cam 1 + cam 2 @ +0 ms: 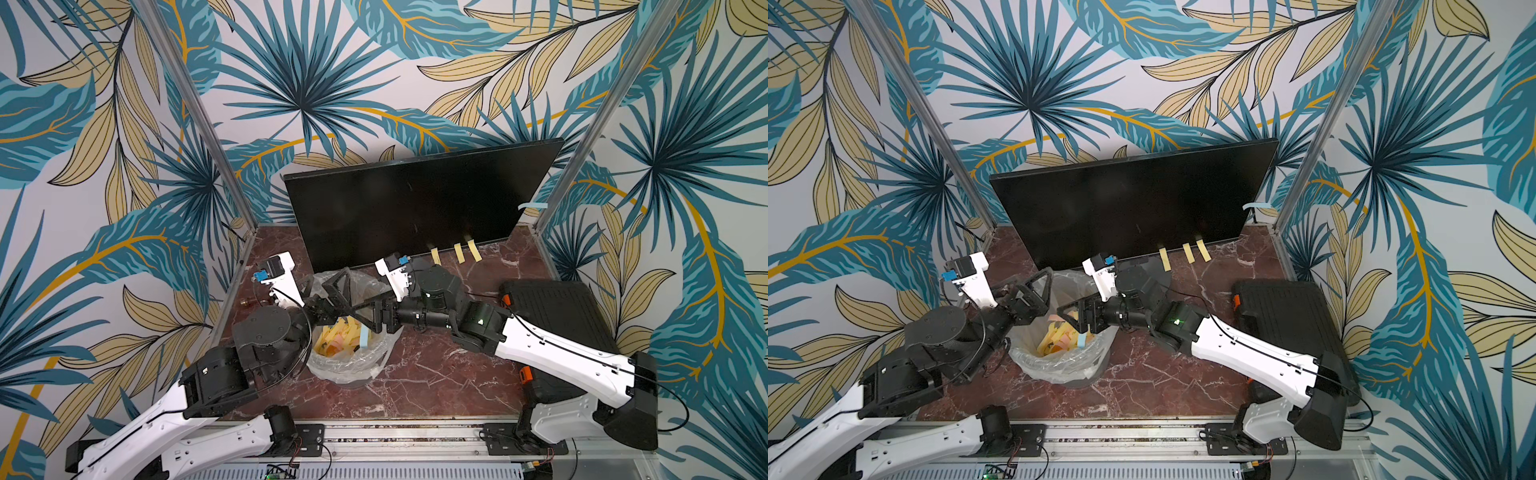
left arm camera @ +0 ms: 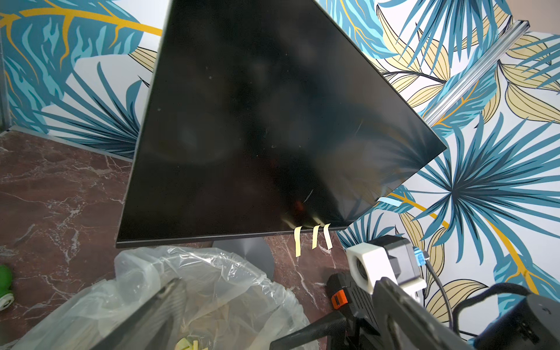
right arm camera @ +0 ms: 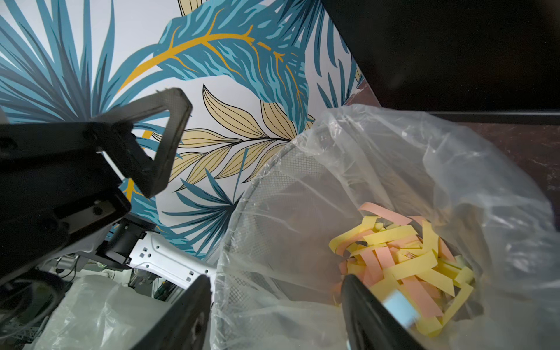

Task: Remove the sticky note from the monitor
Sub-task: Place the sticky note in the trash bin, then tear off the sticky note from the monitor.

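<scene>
The monitor (image 1: 415,199) (image 1: 1125,208) (image 2: 257,121) stands at the back with its screen dark. Three yellow sticky note strips (image 1: 458,252) (image 1: 1188,252) (image 2: 315,238) hang from its lower edge, and a blue one (image 1: 532,205) (image 2: 388,201) sticks out at its right edge. My right gripper (image 1: 359,313) (image 3: 275,281) is open over the lined bin (image 1: 353,374) (image 3: 242,242), nothing between its fingers. A blue note (image 1: 364,334) (image 1: 1082,340) (image 3: 400,306) hangs just outside one finger; stuck or falling, I cannot tell. My left gripper (image 1: 332,291) (image 2: 281,297) is open beside it, above the bin's far rim.
The bin holds several yellow and pink strips (image 3: 403,257). A flat black ribbed case (image 1: 557,311) lies at the right under my right arm. The monitor's grey disc foot (image 2: 248,251) sits behind the bin. A small green object (image 2: 4,288) lies at the left.
</scene>
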### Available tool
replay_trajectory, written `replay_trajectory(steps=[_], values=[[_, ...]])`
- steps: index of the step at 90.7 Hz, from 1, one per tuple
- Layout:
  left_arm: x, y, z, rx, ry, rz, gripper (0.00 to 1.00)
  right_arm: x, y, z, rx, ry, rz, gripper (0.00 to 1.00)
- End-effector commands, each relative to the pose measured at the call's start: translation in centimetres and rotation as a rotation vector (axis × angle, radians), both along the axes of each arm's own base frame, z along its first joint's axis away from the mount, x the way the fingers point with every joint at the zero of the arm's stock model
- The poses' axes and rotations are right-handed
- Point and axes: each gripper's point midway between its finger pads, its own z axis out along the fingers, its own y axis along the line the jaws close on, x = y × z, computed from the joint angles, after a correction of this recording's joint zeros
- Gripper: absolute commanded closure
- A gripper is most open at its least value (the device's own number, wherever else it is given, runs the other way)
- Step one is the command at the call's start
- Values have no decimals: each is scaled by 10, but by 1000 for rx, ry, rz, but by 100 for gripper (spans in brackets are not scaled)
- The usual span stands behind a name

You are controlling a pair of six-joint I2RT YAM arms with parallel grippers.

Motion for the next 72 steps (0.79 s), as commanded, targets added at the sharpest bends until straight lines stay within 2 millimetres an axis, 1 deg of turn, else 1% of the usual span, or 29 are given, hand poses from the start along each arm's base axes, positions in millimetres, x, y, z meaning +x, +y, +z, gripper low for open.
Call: replay_trajectory(steps=[1, 7, 17, 29, 41, 43, 46, 58, 72], values=[[-2, 4, 16, -38, -27, 1, 0, 0, -7, 12, -6, -43, -17, 24], [-2, 3, 16, -38, -28, -5, 0, 0, -14, 14, -19, -61, -35, 21], [-2, -2, 17, -32, -35, -27, 0, 7, -32, 14, -47, -94, -97, 15], [-1, -21, 19, -1, -47, -94, 0, 23, -62, 7, -45, -83, -184, 9], [1, -49, 21, 50, -48, -184, 0, 43, -97, 1, 7, -41, -272, 5], [2, -54, 20, 62, -44, -196, 0, 51, -106, 1, 19, -30, -297, 4], [2, -61, 20, 77, -43, -218, 0, 60, -118, -5, 33, -10, -330, 4], [6, -92, 18, 111, -38, -302, 0, 86, -157, -24, 92, 61, -434, 3], [11, -128, 8, 138, -23, -390, 0, 110, -189, -50, 150, 130, -531, 2]])
